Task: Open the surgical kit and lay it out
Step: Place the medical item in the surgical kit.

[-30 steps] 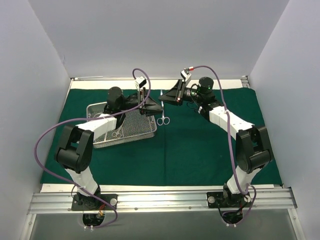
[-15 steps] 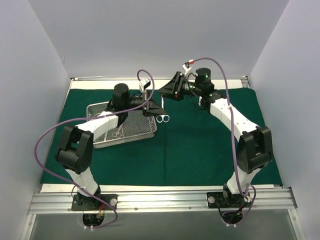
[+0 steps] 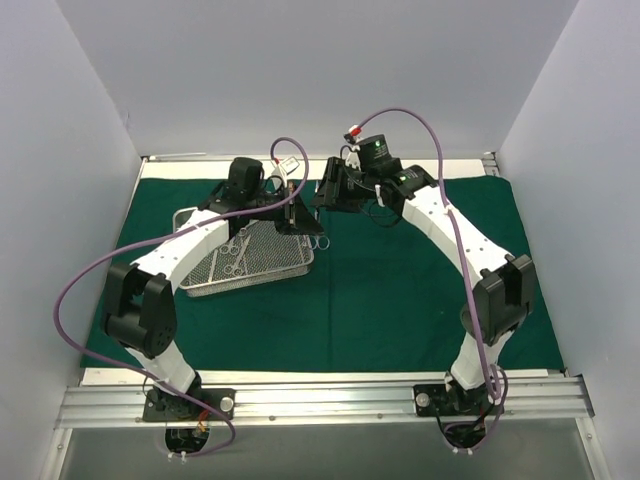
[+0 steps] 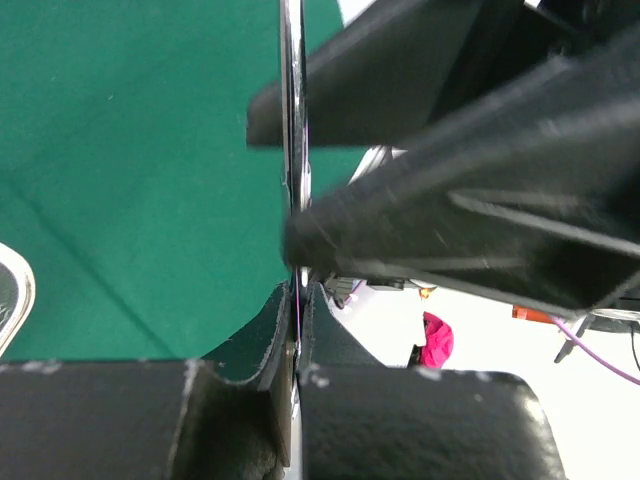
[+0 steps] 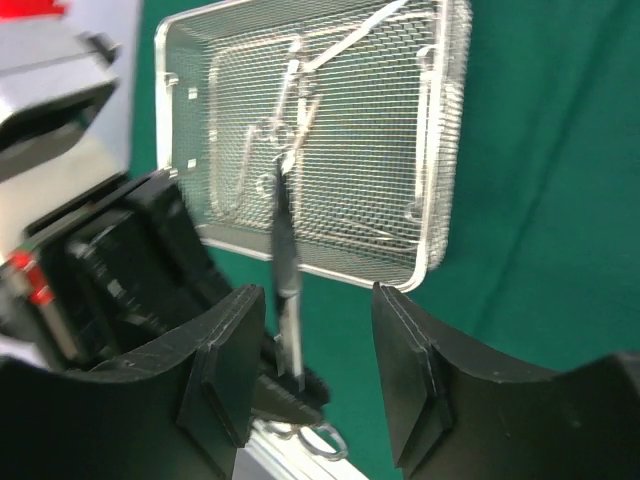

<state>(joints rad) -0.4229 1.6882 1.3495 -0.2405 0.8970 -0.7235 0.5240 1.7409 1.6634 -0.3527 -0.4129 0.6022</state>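
Green cloth (image 3: 400, 290) spread; tray (image 3: 250, 283) not emptied. Left end effector (image 4: 297, 330) clamps one instrument (image 4: 293, 120) aloft; right end effector (image 5: 310, 370) apart near it. Layout barely begun.

The cloth (image 3: 400, 300) is dark green, the mesh-patterned tray (image 3: 250, 279) and instrument (image 5: 288, 280) silver, the arms (image 3: 445, 225) white and black.
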